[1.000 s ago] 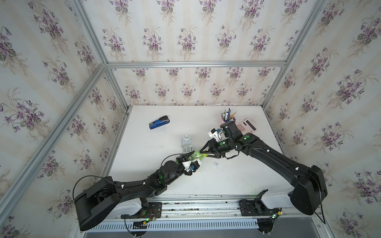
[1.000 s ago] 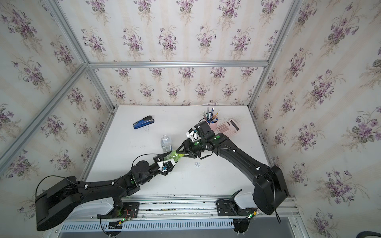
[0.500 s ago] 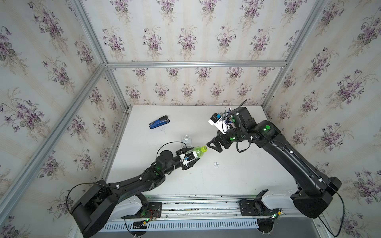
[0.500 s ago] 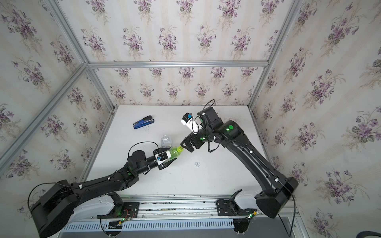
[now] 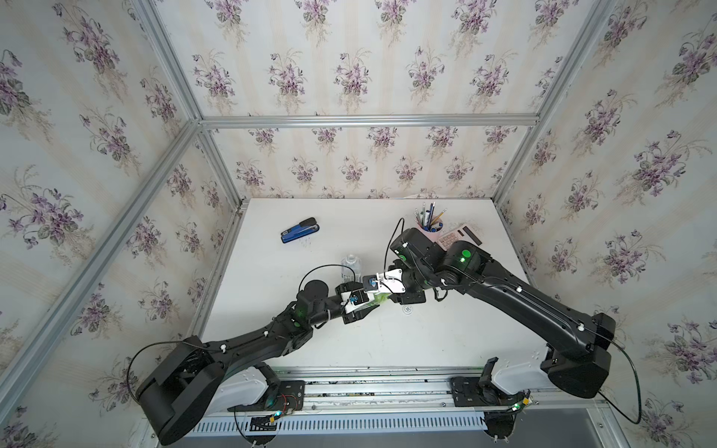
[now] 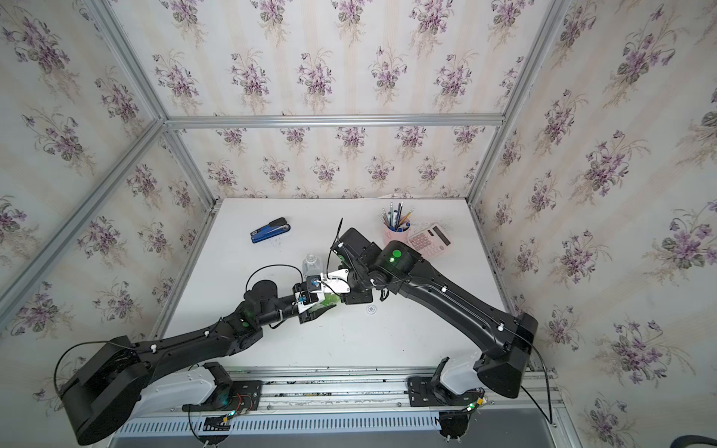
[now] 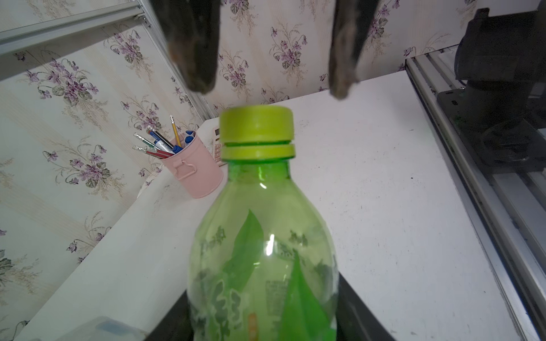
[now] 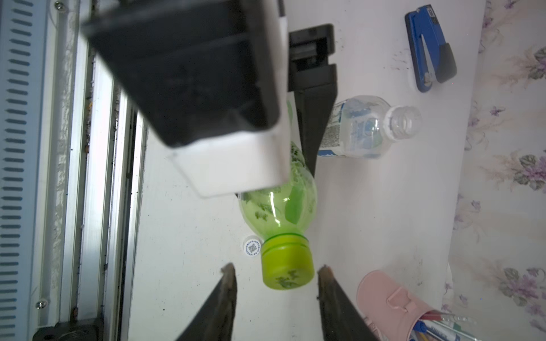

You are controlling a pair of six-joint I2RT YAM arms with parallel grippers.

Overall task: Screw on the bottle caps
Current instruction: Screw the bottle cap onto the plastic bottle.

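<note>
Green translucent plastic fills the clenched left tool [image 5: 359, 308], which grasps the green bottle [image 7: 263, 251] by its body, neck angled toward the right arm and the yellow-green cap [image 7: 257, 127] sitting on its mouth. The right tool [image 7: 271, 88] stands released, fingers flanking that cap without touching. If it closes off-centre, or the thin bottle turns in the left grip, the cap may cross-thread or end up loose; the white cap [image 8: 252, 247] lies apart from the open clear bottle [image 8: 363, 127] on the worktop [image 5: 426, 341].
</note>
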